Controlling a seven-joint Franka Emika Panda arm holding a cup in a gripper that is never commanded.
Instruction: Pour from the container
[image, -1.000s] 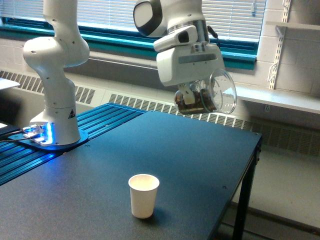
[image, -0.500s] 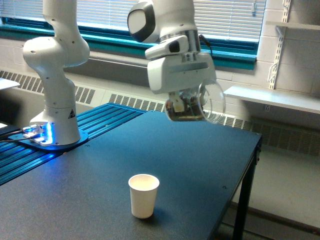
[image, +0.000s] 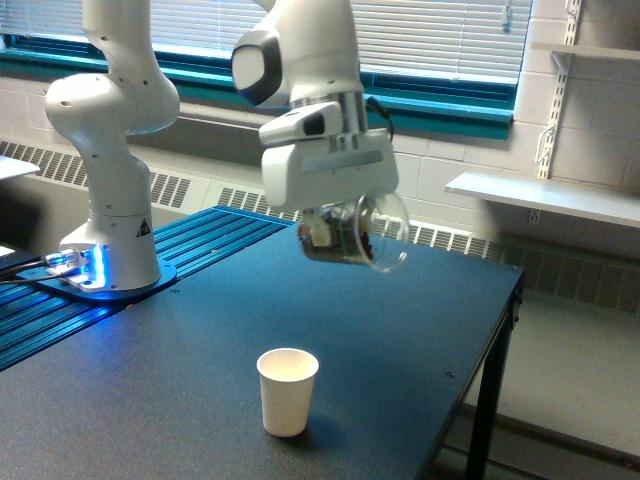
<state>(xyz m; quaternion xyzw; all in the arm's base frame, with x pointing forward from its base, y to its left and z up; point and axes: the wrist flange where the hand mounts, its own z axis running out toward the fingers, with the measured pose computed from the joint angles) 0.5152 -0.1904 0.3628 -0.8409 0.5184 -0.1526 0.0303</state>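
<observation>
Claw (image: 338, 238) shifted toward exterior view's left, lower, gripping tilted clear cup (image: 372, 235) above paper cup (image: 287, 389); no readable writing.

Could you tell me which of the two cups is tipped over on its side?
The clear plastic cup, held in the tool above the table; the white paper cup stands upright.

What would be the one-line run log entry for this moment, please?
phase: carrying to pour | gripper: shut on clear plastic cup, tilted, dark contents inside | paper cup: upright on table, below and nearer | pouring: not begun
</observation>
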